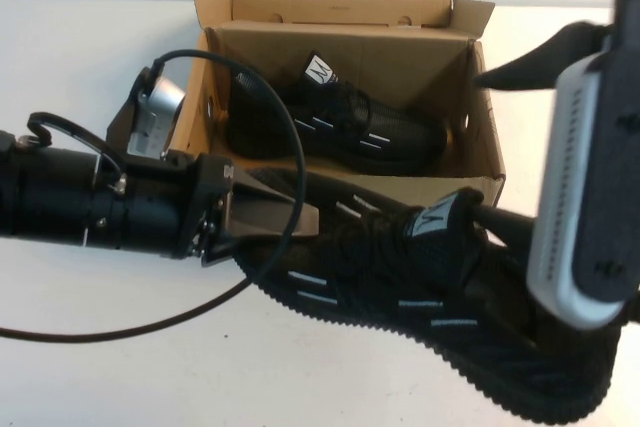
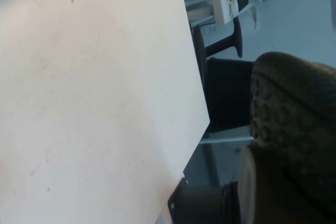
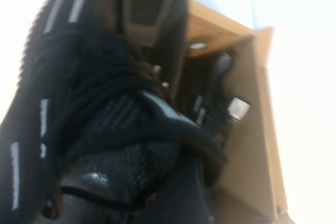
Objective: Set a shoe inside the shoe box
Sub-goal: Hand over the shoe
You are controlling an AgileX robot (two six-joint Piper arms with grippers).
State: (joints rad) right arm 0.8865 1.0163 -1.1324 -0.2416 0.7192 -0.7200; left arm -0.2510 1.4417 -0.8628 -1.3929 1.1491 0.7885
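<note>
Jaws of the left gripper [image 1: 262,215] are clamped on the toe end of the shoe [image 1: 420,287], one grey finger [image 1: 275,209] lying flat over the black knit. Shoe's held up off the white counter [image 1: 120,387], just in front of the box's near wall, w/ white dashes along its side, ridged sole at the lower edge and the white tongue tag facing up. Left wrist view shows the tread close up beside the jaws, counter beneath.

Right gripper [image 3: 173,124] is at the shoe's heel/collar end, opposite the left jaws; a dark finger [image 3: 173,119] hangs clear of the laces, jaws spread apart, not pinching the knit as far as shows. Its white wrist housing [image 1: 575,197] fills the right of the high view.

Beyond both jaws: the shoe box [image 1: 485,162], brown cardboard, lid flap folded back. Inside lies a second shoe [image 1: 345,127], same black knit, flat on the box floor, tongue tag up.
</note>
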